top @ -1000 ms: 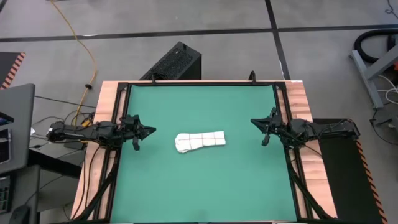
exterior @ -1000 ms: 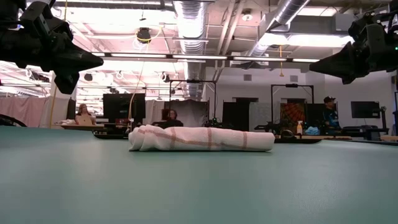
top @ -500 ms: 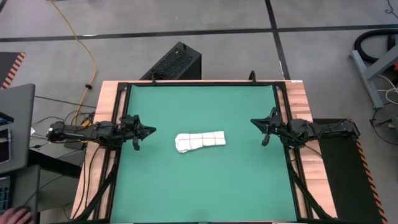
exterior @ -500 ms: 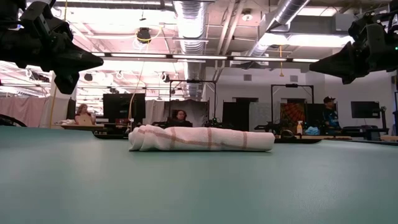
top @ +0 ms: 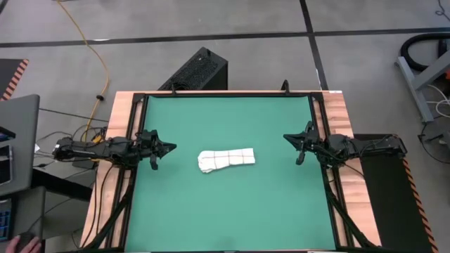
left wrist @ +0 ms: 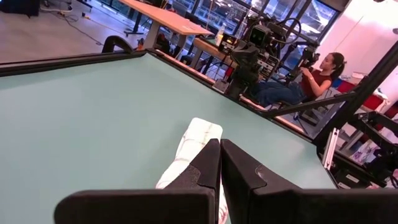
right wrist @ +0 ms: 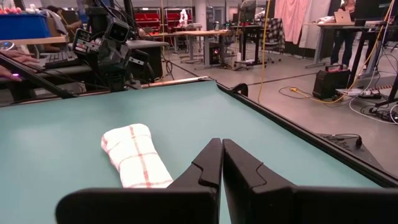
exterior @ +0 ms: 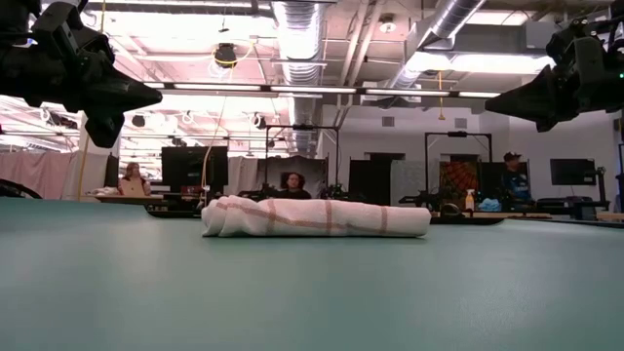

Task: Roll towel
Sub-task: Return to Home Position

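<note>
You've got the towel (top: 226, 159) rolled, centre of frame on the green mat (top: 232, 218). The left gripper (top: 160, 148) and right gripper (top: 298, 145) hang mid-left and mid-right, fingers pressed together, empty — homing looks all but done; next, just park.

The high camera hangs far above the table (top: 330, 105), looking straight down on the whole green mat (top: 232, 204), both arms and the floor around; the low camera sits at mat level, facing level across it into the room, the towel (exterior: 317, 217) broadside at middle distance; each wrist camera rides behind its own closed jaws, looking forward along them; the left gripper (top: 169, 147) and the right gripper (top: 290, 139) point at each other, so each wrist view has the towel end-on ahead of its jaws and the opposite arm beyond; all four views share towel and mat.
</note>
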